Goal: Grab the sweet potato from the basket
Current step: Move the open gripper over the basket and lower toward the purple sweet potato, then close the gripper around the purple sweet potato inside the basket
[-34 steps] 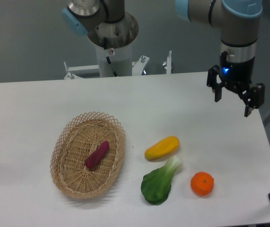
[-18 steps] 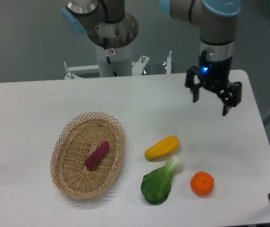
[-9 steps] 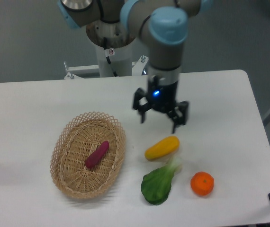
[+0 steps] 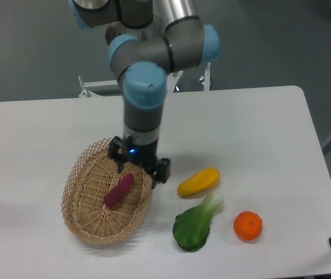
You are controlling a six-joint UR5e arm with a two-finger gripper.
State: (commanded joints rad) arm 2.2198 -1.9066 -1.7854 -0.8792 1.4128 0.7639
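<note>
- Camera view, looking down on the white table (image 4: 49, 125), the widest thing in sight, which carries everything else.
- Robot arm (image 4: 145, 75): grey and light blue, it reaches down from the back of the table and ends over the upper right part of the basket.
- Basket (image 4: 78, 215): an oval, light tan wicker piece with a looped rim, on the left half of the table.
- Bok choy (image 4: 194, 224): green and white, right of the basket, just below the yellow fruit.
- Yellow fruit (image 4: 198, 181): oblong, lying between the basket and the right side of the table.
- Gripper (image 4: 140, 168): black, its two fingers stand apart, holding nothing, just above and right of the sweet potato.
- Sweet potato (image 4: 118, 190): magenta, finger-shaped, lying slantwise inside the basket near its middle.
- Orange (image 4: 248, 225): round, near the front right, right of the bok choy.
</note>
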